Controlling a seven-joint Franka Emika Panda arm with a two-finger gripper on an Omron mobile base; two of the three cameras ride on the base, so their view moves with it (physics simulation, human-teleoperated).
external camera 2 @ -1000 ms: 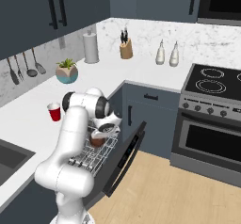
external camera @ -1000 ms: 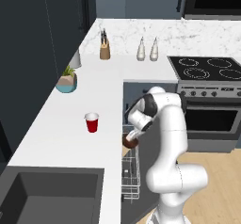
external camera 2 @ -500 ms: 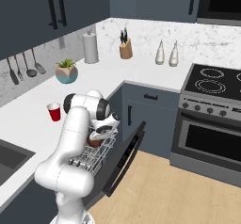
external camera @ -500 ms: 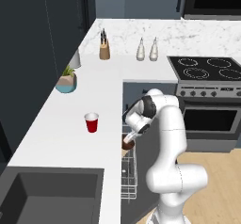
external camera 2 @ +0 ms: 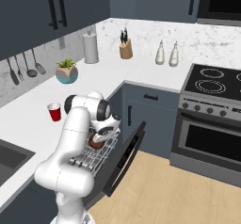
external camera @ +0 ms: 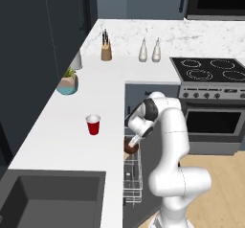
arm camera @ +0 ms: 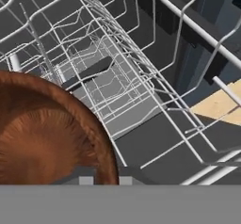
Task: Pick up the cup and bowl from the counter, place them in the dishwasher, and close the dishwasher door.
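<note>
Holding the small round dark-brown bowl (external camera: 130, 147) by its rim, the two-finger gripper (external camera: 134, 141) hung just above the white wire rack (external camera 2: 94, 156) of the open dishwasher (external camera 2: 123, 159). In the hand view the rim of the bowl (arm camera: 56, 138) sat pinched between the dark fingertips (arm camera: 85, 176), so the jaws were clenched on it, with the rack wires (arm camera: 122, 77) spread out directly beyond and below them.

Set against the pictures from a second before, the elbow of the arm had swung a little and the hand had eased down and in toward the rack, the bowl travelling with it. The jaws' hold looked unchanged. That suggested the bowl was close to being set down but not yet released.

Well away from the gripper, up on the broad white marbled counter (external camera: 57, 141) to its left, the small red tapered plastic cup (external camera: 93, 125) stood upright where it had been, untouched. The flat charcoal-grey dishwasher door (external camera 2: 127, 155) hung open below and to the right of the gripper, as before. By my judgement the task was under halfway: bowl nearly placed, cup and door still to do.
</note>
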